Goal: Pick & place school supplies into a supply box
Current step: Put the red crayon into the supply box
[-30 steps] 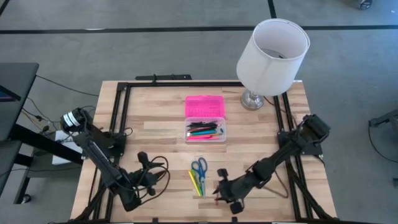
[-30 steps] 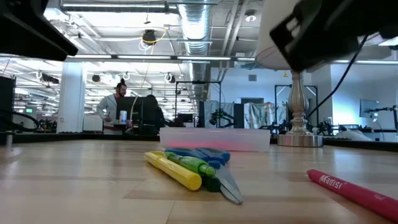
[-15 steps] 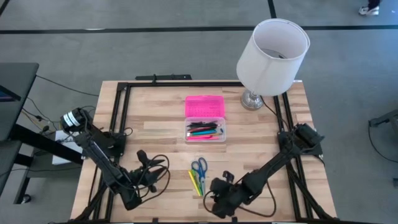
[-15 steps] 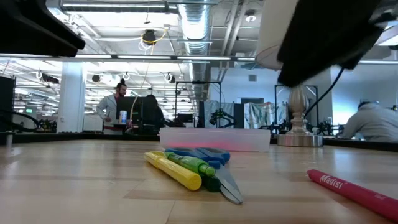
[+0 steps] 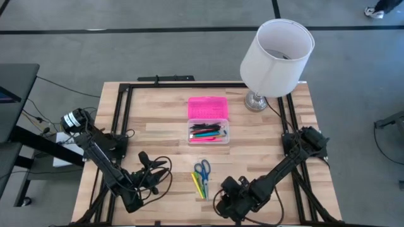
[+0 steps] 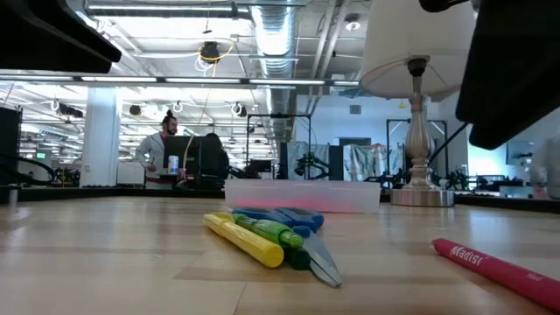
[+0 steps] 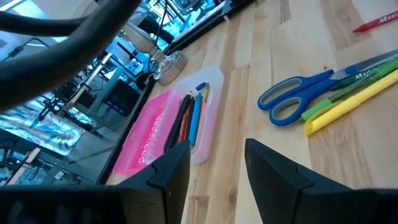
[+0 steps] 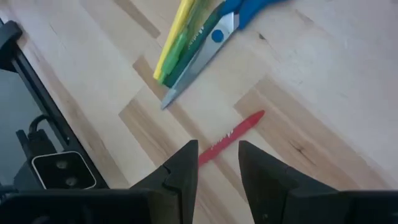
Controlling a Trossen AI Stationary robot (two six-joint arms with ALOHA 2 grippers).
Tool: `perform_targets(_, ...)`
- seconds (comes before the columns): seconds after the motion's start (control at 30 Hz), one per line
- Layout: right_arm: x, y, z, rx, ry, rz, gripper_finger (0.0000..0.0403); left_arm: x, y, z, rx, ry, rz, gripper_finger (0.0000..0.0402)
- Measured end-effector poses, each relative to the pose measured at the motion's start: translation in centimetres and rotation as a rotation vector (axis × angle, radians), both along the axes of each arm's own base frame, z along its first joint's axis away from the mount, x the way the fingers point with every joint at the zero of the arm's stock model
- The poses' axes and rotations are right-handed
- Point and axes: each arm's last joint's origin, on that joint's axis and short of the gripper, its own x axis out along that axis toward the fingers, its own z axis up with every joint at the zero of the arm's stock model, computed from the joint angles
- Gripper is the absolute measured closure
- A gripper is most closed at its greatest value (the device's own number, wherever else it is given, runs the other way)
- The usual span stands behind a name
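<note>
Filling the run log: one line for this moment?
right gripper: open, above red marker | left gripper: open, waiting | scissors, yellow marker: on table | supply box: open

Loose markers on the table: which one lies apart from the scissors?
The red marker, alone, just ahead of the right gripper. The yellow marker and green marker lie against the scissors.

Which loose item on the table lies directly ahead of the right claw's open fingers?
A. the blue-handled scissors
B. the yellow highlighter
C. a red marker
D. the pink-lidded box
C. In the right wrist view the red marker lies on the wood just past the gap of the right claw, while the scissors and the yellow highlighter lie farther off.
</note>
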Motion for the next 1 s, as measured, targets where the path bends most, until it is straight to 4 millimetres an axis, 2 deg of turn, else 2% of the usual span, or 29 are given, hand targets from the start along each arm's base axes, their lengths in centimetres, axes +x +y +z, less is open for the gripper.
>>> perform_targets(0.17,0.3,0.2,-1.8,-0.007,0.044,-0.007,0.0296,0.0,0.0,-0.1,-0.032,0.007,-0.002,0.0253)
perform_targets(1.0,0.7,-0.4,-2.2,-0.007,0.024,-0.037,0.0296,0.1,-0.3,-0.1,-0.1,0.031,-0.018,0.0253)
